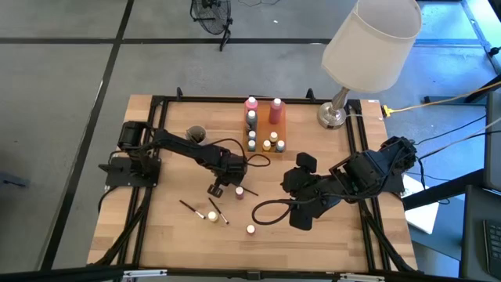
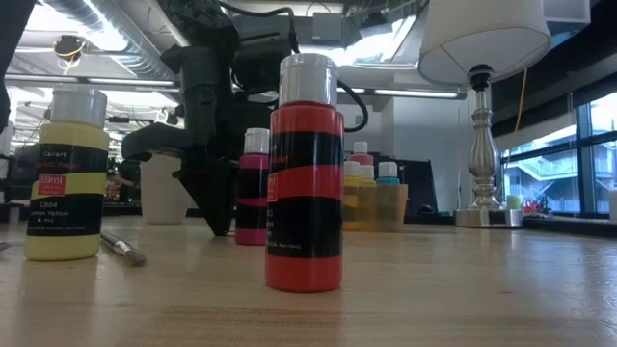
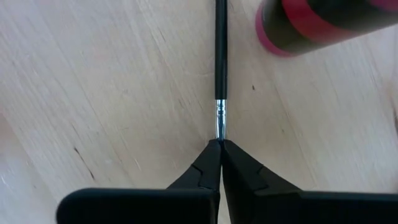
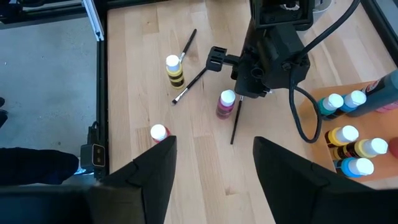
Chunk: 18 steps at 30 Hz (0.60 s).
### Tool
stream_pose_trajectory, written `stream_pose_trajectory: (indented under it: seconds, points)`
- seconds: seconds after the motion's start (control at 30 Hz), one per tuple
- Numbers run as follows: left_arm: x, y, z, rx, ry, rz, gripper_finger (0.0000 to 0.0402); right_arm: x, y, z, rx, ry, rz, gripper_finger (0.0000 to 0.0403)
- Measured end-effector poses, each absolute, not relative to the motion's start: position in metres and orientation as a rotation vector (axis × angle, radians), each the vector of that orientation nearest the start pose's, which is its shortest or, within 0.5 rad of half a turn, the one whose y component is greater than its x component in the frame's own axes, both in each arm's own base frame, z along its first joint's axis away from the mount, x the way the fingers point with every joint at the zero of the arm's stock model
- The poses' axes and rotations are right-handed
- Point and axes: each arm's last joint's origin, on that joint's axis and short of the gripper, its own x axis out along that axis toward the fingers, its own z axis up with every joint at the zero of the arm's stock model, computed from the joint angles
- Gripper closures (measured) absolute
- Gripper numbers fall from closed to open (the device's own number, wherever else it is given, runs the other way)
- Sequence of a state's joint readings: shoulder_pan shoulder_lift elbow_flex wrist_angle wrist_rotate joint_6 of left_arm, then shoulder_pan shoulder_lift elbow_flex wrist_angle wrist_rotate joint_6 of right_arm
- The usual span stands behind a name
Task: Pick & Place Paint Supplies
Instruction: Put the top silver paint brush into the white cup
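Observation:
My left gripper [image 3: 221,144] points down at mid-table, shut on a thin dark brush [image 3: 220,50] that lies on the wood. A pink bottle [image 4: 226,104] stands just beside it. A yellow bottle [image 1: 212,215], a red bottle [image 1: 250,229] and two more brushes [image 1: 188,207] [image 1: 218,211] sit nearer the front edge. Several small bottles and taller pink and red ones stand in an orange holder [image 1: 264,129] at the far middle. My right gripper [image 1: 296,194] hangs open, raised above the table's right part, holding nothing. My left gripper pinches the brush at its metal ferrule end [image 3: 220,127] between the free ends of its two fingers. They come from above, pointing down. The very tip is hidden between the fingers. The handle runs straight away from them and lies on the table.
A big white-shaded lamp [image 1: 368,47] with a metal base stands at the far right corner. A pale cup [image 1: 196,135] sits at the far left. Cables loop over the table's middle [image 1: 270,207]. A black frame [image 1: 156,98] borders the wooden top.

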<state>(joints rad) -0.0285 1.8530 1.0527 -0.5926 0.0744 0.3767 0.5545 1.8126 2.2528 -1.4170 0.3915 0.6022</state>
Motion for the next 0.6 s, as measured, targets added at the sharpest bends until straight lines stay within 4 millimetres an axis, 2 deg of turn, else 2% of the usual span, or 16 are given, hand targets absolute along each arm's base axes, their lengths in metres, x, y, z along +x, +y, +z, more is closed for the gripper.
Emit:
stream_pose_trajectory:
  seconds: [0.6]
  points:
    - [0.3238, -0.0076, 0.1277, 0.158, 1.358, -0.357, 0.04, 0.2831, 0.1597, 0.4423, 0.134, 0.867, -0.176, 0.019]
